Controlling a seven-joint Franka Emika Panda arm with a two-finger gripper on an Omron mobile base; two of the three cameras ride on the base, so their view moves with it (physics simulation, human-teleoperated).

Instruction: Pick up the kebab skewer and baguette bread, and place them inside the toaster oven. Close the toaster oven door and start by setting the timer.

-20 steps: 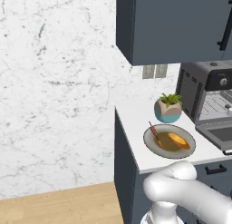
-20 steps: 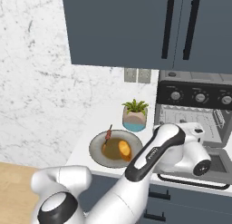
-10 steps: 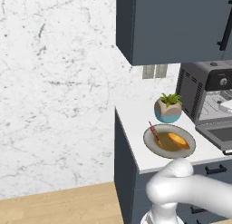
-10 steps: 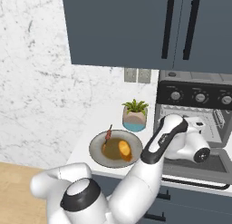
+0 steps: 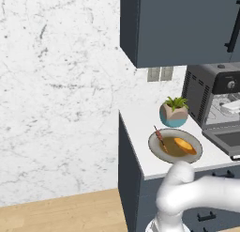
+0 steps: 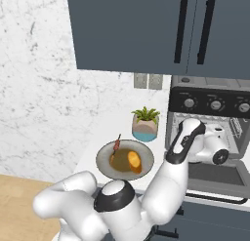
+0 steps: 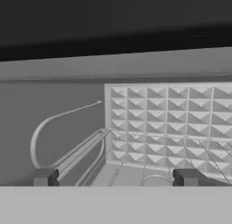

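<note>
The gripper (image 7: 115, 177) is seen with its fingertips spread well apart and nothing between them, pointed into the oven (image 6: 210, 137), whose door is dropped open. In the hand view a wire rack and a studded wall panel are faced.

The skewer (image 6: 116, 147) and the bread (image 6: 133, 161) lie on the plate (image 6: 105, 164), at about 9 o'clock from the oven in the right base view. The skewer is at the plate's 11 o'clock edge, the bread nearer the centre; whether they touch cannot be told.

The skewer is judged light, thin and stiff, liable to roll or pivot; it is best pinched across a meat chunk at mid-length. The bread is judged light with a crust that may give; it should be taken across its narrow middle.
</note>
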